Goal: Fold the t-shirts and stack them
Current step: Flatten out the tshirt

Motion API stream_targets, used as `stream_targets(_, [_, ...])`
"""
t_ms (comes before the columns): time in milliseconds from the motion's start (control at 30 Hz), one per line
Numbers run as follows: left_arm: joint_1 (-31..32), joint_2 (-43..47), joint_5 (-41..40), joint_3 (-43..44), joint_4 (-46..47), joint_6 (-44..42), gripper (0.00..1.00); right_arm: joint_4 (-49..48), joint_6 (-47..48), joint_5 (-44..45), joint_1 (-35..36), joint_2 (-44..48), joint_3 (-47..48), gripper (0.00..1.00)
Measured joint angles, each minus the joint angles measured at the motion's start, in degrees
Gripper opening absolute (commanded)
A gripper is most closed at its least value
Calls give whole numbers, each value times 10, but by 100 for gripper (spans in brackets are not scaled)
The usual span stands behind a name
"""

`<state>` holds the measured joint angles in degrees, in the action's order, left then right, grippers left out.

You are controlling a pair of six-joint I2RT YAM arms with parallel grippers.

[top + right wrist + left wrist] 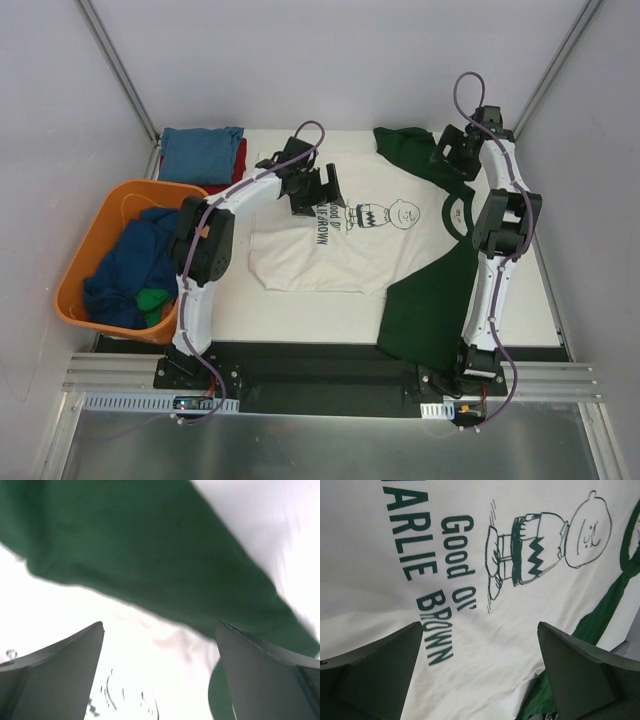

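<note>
Cream Charlie Brown t-shirt (335, 245) lies print-up on the desk (300, 315); cloth judged limp and light, so pinch hem or sleeve edges. Left wrist: left end effector (479, 625) released above the print (455, 565). Right wrist: right end effector (159, 624) released above a green sleeve (150, 555).

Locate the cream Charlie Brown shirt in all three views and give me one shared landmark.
Top external: cream shirt spread flat at the centre of the frame, print facing up.
Left wrist: it fills nearly the whole frame, print in the middle.
Right wrist: only its green sleeve is clear, running across the upper frame. The rest is blurred.
Shared landmark: green sleeve cloth bordering the cream body. In the left wrist view it runs along the right edge.
</note>
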<state>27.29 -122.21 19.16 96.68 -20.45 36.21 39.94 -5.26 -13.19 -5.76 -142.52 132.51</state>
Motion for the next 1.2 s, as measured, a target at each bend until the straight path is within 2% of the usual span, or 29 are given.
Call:
stream_targets(133, [0,89,-13,-64,3,-2,99,-16,20,4,9,115,-115,97])
stream_targets(233, [0,206,-29,-163,5,2,99,-8,29,12,24,257,-233,97])
stream_targets(367, [0,358,-47,-313,13,15,99,-36,23,19,49,498,-439,96])
stream_targets(533, [0,478,-83,-480,-1,51,98,-54,-1,24,75,720,-676,96])
stream_targets(633, [0,513,-103,-538,-10,70,88,-51,-12,22,87,775,-782,97])
stream_targets(667, [0,522,-110,-554,-12,77,73,-42,-13,22,90,785,-807,97])
stream_targets(700, [0,528,-116,-563,-13,83,62,-35,-13,23,91,793,-826,96])
stream_targets(733, [0,531,-125,-573,-15,89,57,-23,-12,25,91,804,-842,96])
stream_targets(833, [0,526,-140,-577,-15,104,50,-1,-4,38,91,836,-854,96])
stream_targets(1000, [0,486,-167,-577,-8,120,50,11,2,59,91,876,-856,96])
stream_targets(1067, [0,468,-178,-577,-8,125,44,13,3,64,91,877,-856,96])
stream_targets(1100, [0,459,-184,-577,-9,127,37,14,4,66,91,877,-856,96])
stream_targets(1133, [0,451,-188,-576,-9,129,23,15,4,69,91,877,-856,96])
stream_targets(1167, [0,444,-194,-575,-9,132,12,16,4,71,91,877,-856,97])
stream_targets(1200, [0,438,-197,-572,-11,136,7,16,4,73,91,877,-856,97])
